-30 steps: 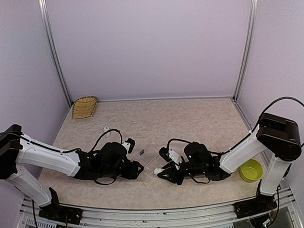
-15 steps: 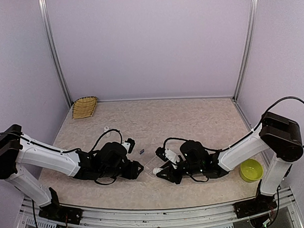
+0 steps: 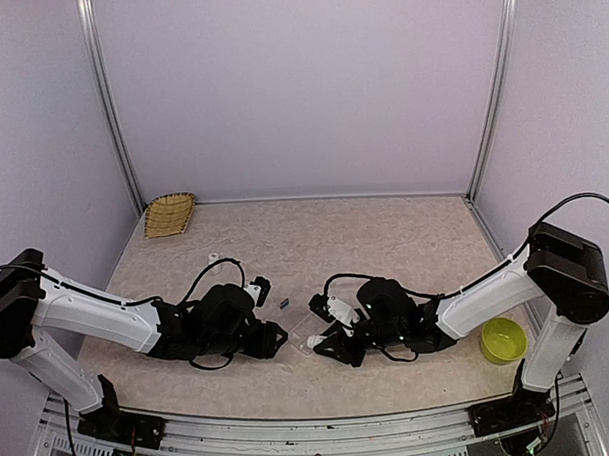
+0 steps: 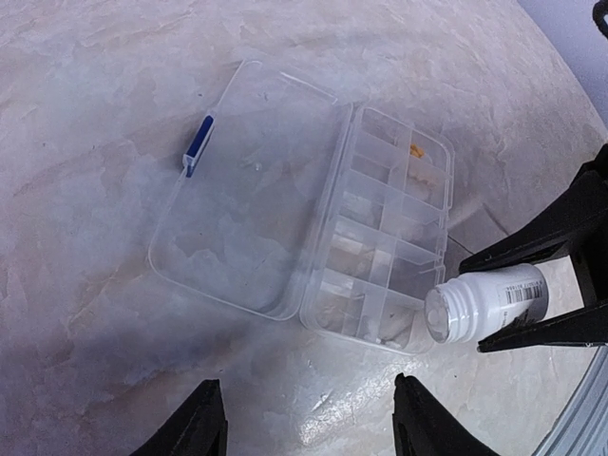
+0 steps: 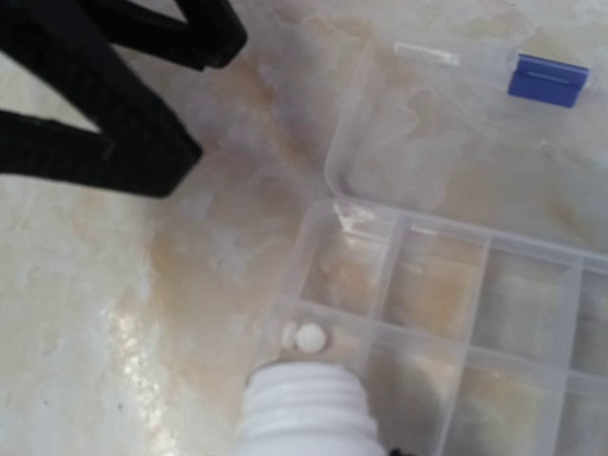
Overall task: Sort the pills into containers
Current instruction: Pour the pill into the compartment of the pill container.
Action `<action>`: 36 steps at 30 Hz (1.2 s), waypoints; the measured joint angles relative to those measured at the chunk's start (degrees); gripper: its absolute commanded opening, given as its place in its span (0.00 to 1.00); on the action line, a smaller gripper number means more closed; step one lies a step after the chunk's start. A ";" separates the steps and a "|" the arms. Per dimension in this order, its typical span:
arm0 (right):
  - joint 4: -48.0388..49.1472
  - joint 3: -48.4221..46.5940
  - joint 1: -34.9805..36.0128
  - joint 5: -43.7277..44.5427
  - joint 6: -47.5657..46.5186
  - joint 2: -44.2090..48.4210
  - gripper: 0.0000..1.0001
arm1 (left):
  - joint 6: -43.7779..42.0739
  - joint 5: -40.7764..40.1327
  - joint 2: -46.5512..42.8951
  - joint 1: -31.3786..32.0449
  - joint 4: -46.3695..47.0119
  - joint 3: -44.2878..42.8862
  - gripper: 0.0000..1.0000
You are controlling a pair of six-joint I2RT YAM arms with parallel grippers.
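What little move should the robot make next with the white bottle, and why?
Probably tip the white bottle slightly further. The right pincer holds it on its side, open mouth at the organizer box's edge, and only two white pills lie in the cell beside it, so a little more tilt should roll more in.

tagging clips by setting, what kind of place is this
Most likely a robot lab test cell: bare lilac walls framed by aluminium posts, a left arm and right arm mounted at the near edge of a marbled table, and staged props: a clear organizer box, a white bottle, a woven basket.
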State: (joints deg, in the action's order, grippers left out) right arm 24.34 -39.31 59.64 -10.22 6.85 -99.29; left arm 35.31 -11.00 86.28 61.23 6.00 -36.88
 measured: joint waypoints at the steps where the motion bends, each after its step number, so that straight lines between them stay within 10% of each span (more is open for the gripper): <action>1: -0.33 -0.13 0.00 0.00 -0.09 0.07 0.16 | 0.00 0.00 0.00 0.00 0.00 0.00 0.59; 36: -12.39 -6.14 1.16 0.44 -2.93 0.59 0.17 | 0.33 0.02 0.00 0.00 0.02 0.00 0.58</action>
State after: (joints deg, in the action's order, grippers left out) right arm 11.94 -45.45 60.80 -9.78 3.92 -98.70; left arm 35.64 -10.98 86.28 61.23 6.02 -36.88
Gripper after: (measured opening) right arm 0.321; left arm 0.585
